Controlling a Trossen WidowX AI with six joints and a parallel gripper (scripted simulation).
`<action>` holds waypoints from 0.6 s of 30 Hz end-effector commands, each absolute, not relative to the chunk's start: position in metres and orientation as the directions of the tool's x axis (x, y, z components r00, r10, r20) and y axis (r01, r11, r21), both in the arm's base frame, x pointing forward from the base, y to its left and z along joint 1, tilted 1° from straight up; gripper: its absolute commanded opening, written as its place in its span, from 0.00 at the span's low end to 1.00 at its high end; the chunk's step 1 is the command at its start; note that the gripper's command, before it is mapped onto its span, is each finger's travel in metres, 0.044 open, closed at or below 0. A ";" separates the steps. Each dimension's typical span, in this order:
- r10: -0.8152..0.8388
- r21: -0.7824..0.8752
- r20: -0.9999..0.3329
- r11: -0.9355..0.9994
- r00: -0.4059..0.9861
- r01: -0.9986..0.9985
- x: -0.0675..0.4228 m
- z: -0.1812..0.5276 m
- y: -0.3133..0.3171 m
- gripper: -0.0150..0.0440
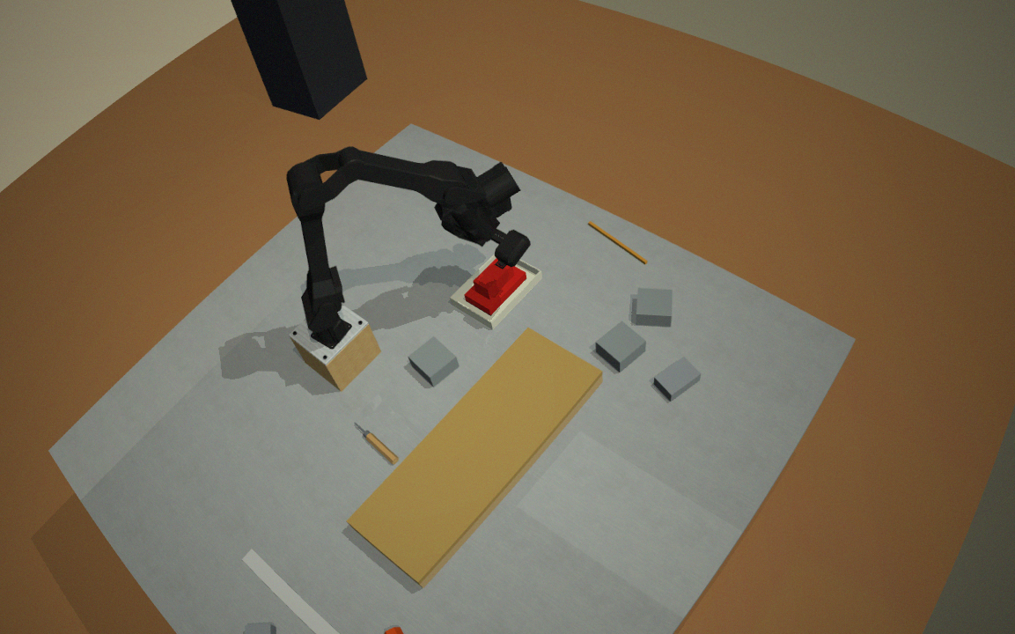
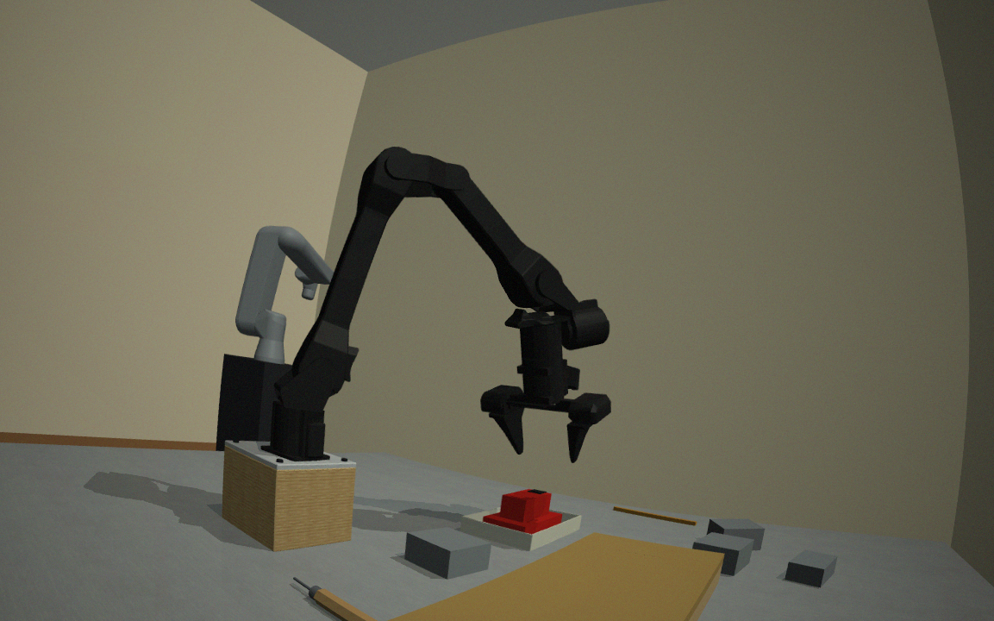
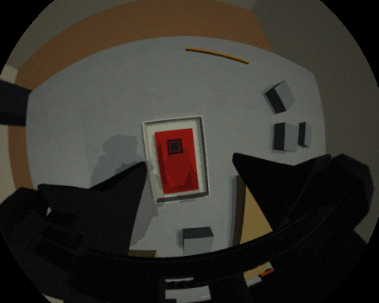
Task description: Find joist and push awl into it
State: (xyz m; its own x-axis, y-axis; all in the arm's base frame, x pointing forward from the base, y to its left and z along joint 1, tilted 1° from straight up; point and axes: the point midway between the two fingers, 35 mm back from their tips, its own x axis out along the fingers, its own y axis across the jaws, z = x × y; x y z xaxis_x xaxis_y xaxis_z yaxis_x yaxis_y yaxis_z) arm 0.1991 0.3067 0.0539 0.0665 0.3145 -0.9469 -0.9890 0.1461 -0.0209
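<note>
The red stud finder [image 1: 496,285] [image 2: 525,508] [image 3: 177,168] lies in the cream tray [image 1: 491,321] [image 2: 528,542] [image 3: 205,156], its small dark square facing up. My gripper [image 2: 547,457] [image 3: 190,162] is open and empty, a little above the stud finder, pointing down. The awl [image 1: 380,446] [image 2: 334,604] lies on the table beside the floor panel, between it and the arm's base, with its metal tip toward the base. The yellow-brown floor panel [image 1: 475,457] [image 2: 584,579] [image 3: 253,219] lies flat, its visible top plain. The joist is hidden.
A grey block [image 1: 433,361] [image 2: 447,552] [image 3: 198,241] lies between the base and the panel. Three more grey blocks, one of them here [image 1: 620,346], lie past the panel's far end. An orange stick [image 1: 617,242] [image 2: 654,516] [image 3: 216,55] lies beyond the tray. A pale strip [image 1: 290,591] lies near the front.
</note>
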 end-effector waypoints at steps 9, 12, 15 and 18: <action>0.158 0.063 -0.985 0.703 0.068 -0.708 0.286 0.014 0.146 1.00; 0.126 0.063 -0.990 0.810 0.068 -0.583 0.296 0.010 0.099 1.00; 0.087 0.049 -0.994 0.889 0.063 -0.455 0.299 0.005 0.051 1.00; 0.053 0.035 -0.997 0.947 0.048 -0.319 0.295 0.001 0.004 1.00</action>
State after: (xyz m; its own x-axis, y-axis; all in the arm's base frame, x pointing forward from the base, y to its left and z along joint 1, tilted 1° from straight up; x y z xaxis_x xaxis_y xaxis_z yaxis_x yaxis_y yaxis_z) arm 0.3028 0.0481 0.0062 0.0727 0.0869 -0.9936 -0.4530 0.8904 0.0448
